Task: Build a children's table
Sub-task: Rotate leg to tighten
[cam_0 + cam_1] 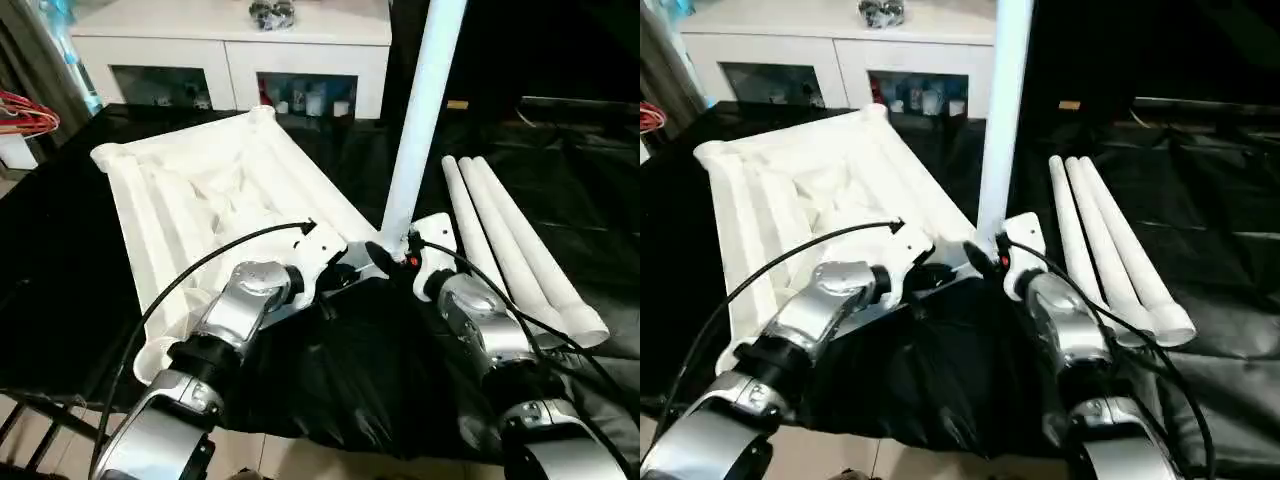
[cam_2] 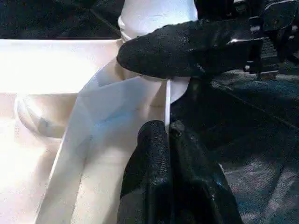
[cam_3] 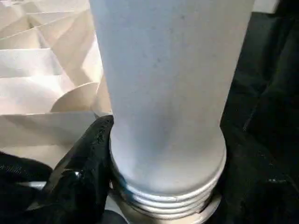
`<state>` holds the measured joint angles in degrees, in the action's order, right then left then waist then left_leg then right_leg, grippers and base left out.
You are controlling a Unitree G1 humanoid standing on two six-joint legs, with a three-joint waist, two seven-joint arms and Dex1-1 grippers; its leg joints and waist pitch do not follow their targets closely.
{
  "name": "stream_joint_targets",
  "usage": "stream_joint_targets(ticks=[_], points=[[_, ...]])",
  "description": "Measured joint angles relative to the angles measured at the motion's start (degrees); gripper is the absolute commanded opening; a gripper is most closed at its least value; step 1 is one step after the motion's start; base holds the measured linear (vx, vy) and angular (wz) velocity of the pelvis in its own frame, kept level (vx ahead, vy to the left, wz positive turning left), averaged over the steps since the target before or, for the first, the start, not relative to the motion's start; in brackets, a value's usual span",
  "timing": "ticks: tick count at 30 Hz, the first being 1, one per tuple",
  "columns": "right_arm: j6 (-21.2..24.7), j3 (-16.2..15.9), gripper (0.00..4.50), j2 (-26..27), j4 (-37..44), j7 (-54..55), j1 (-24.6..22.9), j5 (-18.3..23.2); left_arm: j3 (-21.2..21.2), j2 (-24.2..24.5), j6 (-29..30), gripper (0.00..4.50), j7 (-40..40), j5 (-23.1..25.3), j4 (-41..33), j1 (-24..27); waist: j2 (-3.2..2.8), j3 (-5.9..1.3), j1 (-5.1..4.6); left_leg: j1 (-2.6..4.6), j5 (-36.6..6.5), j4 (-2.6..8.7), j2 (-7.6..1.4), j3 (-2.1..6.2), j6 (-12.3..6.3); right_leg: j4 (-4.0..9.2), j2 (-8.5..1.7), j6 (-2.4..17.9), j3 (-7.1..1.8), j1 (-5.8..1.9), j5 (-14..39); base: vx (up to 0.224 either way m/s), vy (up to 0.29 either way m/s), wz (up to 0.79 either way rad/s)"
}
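We see the tabletop (image 1: 215,190) lying upside down on the black cloth (image 1: 340,380), ribbed underside up, ahead of and to the left of both grippers. One leg (image 1: 420,110) stands upright at the top's near right corner socket (image 3: 163,205), right between the two grippers, its threaded end sitting at the socket (how far in, we can't tell). Three more legs (image 1: 520,250) lie side by side on the cloth to the right, well apart from the top. Behind it all is a white cabinet (image 1: 240,50) w/ glass-fronted compartments; small items sit inside, too small to make out. Our left gripper (image 2: 168,135) is closed, fingertips pinched on the thin white edge of the top's rim just beside the socket. Our right gripper (image 1: 392,252) sits at the leg's base w/ fingers spread fairly wide, one black finger (image 3: 81,172) on each side of the tube near the threads; the left wrist view shows a finger (image 2: 182,49) laid against the leg, so it's touching, gripping by the look of it.
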<state>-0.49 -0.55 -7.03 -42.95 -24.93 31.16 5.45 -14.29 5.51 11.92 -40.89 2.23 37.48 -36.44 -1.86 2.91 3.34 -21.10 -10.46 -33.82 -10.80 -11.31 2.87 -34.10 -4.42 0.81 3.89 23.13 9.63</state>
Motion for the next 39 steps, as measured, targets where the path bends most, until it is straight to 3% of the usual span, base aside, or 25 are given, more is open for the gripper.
stream_joint_targets(ticks=[8,23,33,39], points=[[-2.71,-1.72,4.02,-2.88,1.17,-7.5,-1.71,-0.38,-0.34,3.02,-3.02,0.0,-5.72,-0.23,-1.44,1.41,-0.02,0.0,0.07,-0.03,0.0,0.09,-0.04,0.0,0.0,0.0,0.0,-0.02,0.06,0.04,0.01,0.0,0.0,0.0],[-1.68,-6.89,4.02,-13.92,13.64,-35.1,-9.75,3.9,-2.58,11.24,-5.91,0.0,-24.68,-3.9,-8.67,6.55,-0.25,0.11,1.67,-0.09,0.0,0.06,-0.06,-0.03,0.0,0.02,0.0,-0.04,0.04,0.05,0.03,0.0,0.0,0.0],[2.53,-8.06,3.05,-14.65,17.53,-39.89,-10.91,6.16,-3.45,12.89,-3.9,0.0,-29.64,-5.31,-10.82,7.25,-0.24,0.12,1.93,-0.13,-0.01,0.05,-0.06,-0.03,0.0,0.04,0.0,-0.06,0.04,0.06,0.04,0.0,0.0,0.0],[2.82,-7.31,2.77,-13.73,17.14,-37.88,-10.89,6.05,-3.37,12.24,-3.51,0.0,-28.02,-5.18,-10.9,7.35,-0.23,0.12,1.85,-0.12,0.0,0.04,-0.06,-0.03,0.0,0.03,0.0,-0.06,0.03,0.05,0.04,0.0,0.0,0.0]])
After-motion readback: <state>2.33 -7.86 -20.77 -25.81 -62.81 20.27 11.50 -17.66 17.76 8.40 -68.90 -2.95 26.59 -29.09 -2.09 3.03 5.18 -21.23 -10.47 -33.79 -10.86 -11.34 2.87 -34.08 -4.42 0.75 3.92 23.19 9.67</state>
